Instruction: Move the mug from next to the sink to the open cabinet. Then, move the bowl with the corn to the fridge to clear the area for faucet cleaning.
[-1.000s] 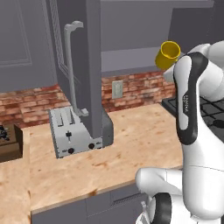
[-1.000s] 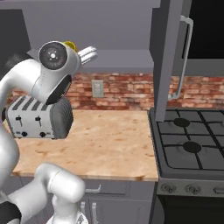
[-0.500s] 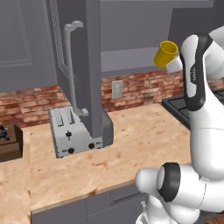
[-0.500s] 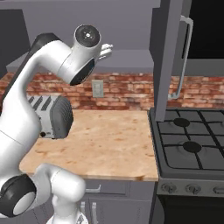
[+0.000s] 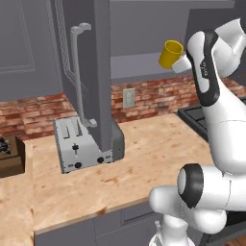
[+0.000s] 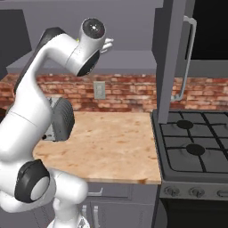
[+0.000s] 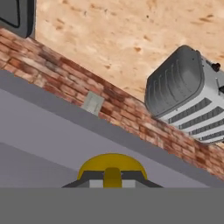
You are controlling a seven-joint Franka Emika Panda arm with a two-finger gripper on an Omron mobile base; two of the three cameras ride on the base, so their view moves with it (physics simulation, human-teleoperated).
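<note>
Yellow mug (image 5: 171, 53) in clamped gripper (image 7: 112, 178); high above counter (image 5: 144, 158)

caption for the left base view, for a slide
Robot arm holds the yellow mug aloft in its shut gripper, above a wood-look counter with a toaster.

matt yellow mug (image 5: 171, 54), wood-look counter (image 5: 149, 149), rough brick wall (image 5: 149, 98).

I see a plain yellow mug (image 5: 171, 54) at one o'clock, against the open grey cabinet. The cabinet door (image 5: 86, 72) at eleven o'clock is grey with a paler grey handle. The backsplash (image 5: 144, 98) is red brick, mottled. The counter (image 5: 144, 158) is pale speckled wood grain. The toaster (image 5: 81, 144) is silver with dark grey sides. The stove (image 6: 196, 147) is black.
</note>
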